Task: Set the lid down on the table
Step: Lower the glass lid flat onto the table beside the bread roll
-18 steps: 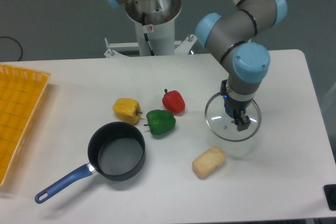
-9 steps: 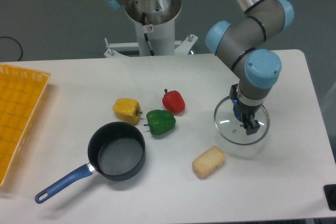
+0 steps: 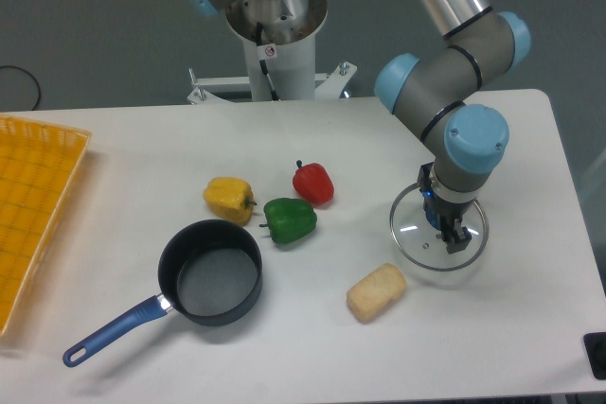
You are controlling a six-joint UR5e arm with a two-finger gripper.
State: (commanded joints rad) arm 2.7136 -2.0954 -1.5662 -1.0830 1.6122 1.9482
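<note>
The round glass lid (image 3: 414, 231) with its thin metal rim sits low over the white table (image 3: 142, 153), right of centre. My gripper (image 3: 449, 234) points straight down at the lid's middle and is shut on its knob, which the fingers hide. A faint shadow shows just under the lid; whether the rim touches the tabletop I cannot tell.
A pale bread-like block (image 3: 375, 291) lies just left of and below the lid. Red (image 3: 313, 183), green (image 3: 289, 220) and yellow (image 3: 229, 199) peppers sit mid-table. The black saucepan (image 3: 209, 273) with blue handle stands front left. A yellow gridded tray (image 3: 28, 205) is at the left edge.
The gripper has carried the lid to the right and lower, closer to the tabletop. Nothing else on the table has moved.
</note>
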